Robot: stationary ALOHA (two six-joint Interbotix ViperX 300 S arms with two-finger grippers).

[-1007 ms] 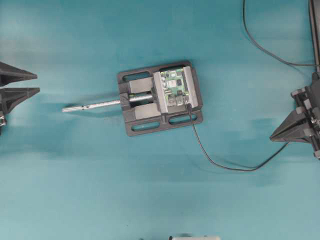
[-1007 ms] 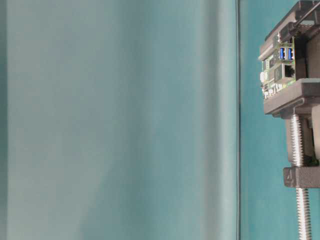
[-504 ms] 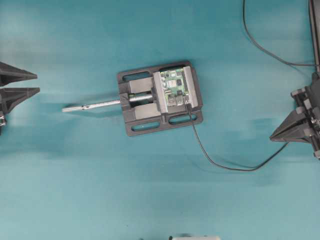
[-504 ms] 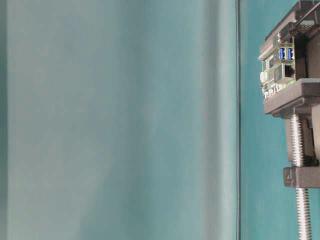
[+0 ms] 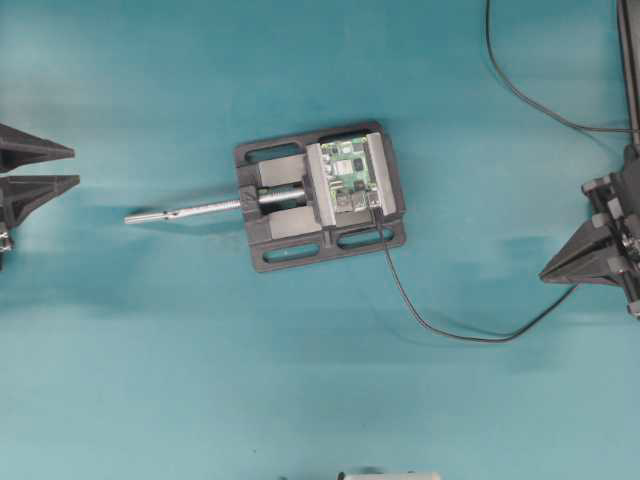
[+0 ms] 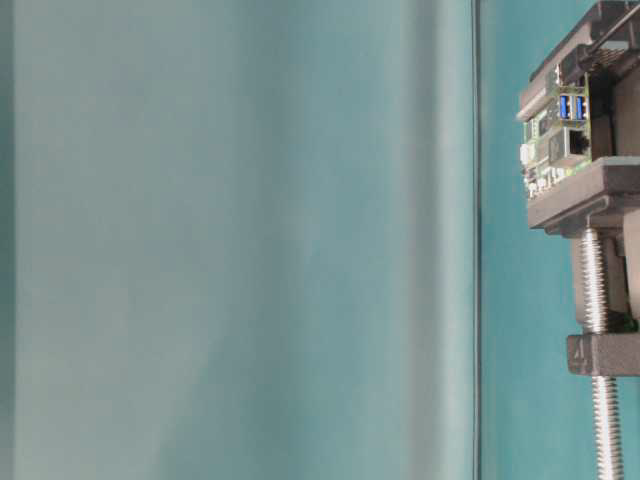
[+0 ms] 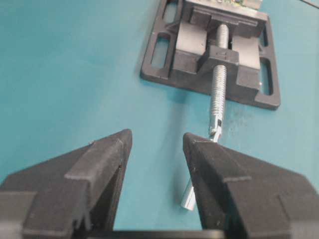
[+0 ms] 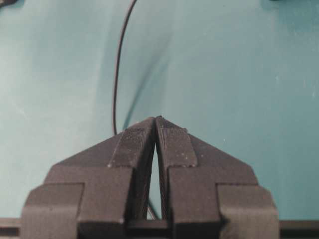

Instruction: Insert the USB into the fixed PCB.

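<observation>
The green fixed PCB (image 5: pixel 352 175) is clamped in a black vise (image 5: pixel 290 245) at the table's middle, and it also shows from the side (image 6: pixel 560 140). The USB plug (image 5: pixel 376 213) sits against the board's near right edge, and its thin black cable (image 5: pixel 450 333) curves away to the right. My left gripper (image 5: pixel 76 166) stands open at the far left, empty, pointing at the vise (image 7: pixel 164 64). My right gripper (image 5: pixel 543 272) is at the far right, shut with tips touching (image 8: pixel 155 119). The thin cable (image 8: pixel 117 74) runs underneath it.
The vise's silver screw rod (image 5: pixel 185 211) sticks out to the left toward the left gripper (image 7: pixel 157 139). A thicker black cable (image 5: pixel 520 95) lies at the back right. A white object (image 5: pixel 390 475) peeks in at the front edge.
</observation>
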